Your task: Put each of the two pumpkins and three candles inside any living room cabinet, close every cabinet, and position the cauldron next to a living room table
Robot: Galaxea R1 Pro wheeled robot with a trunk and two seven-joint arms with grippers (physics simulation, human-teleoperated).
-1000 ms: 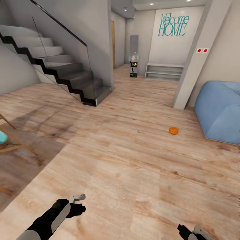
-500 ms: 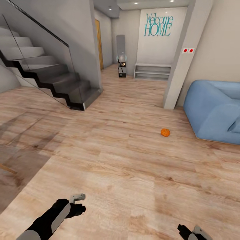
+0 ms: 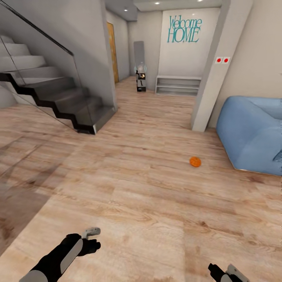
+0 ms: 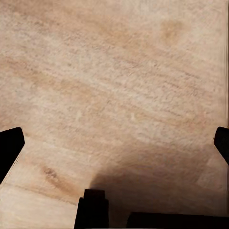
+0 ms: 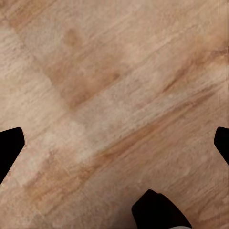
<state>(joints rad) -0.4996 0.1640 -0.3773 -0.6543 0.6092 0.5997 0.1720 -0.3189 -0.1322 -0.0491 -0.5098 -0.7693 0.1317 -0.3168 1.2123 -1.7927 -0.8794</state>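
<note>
Head view, left to right: a staircase [image 3: 58, 94] with dark stringers and a glass balustrade rises at the left. Beyond it, a hallway leads to a white wall bearing teal "Welcome HOME" lettering [image 3: 184, 29], with a low white shelf unit [image 3: 178, 85] beneath it. A grey pillar [image 3: 213, 66] carries two red-dot switches. A blue sofa [image 3: 252, 133] occupies the right edge.

One pumpkin [image 3: 195, 161] lies on the wooden floor [image 3: 137, 188], in open floor near the sofa's front corner but not touching it, well apart from both arms.

The left gripper [image 3: 91, 232] is held low at the lower left; the right gripper [image 3: 229, 272] is cut off at the lower right edge, so its jaw state cannot be read from this view.

Left wrist view: fingertips [image 4: 10, 145] sit at opposite frame edges, jaws spread wide, nothing between them, bare planks and a shadow below.

Right wrist view: fingertips [image 5: 10, 143] likewise stand wide apart and empty over bare floor. The pumpkin is seen in the head view alone.
</note>
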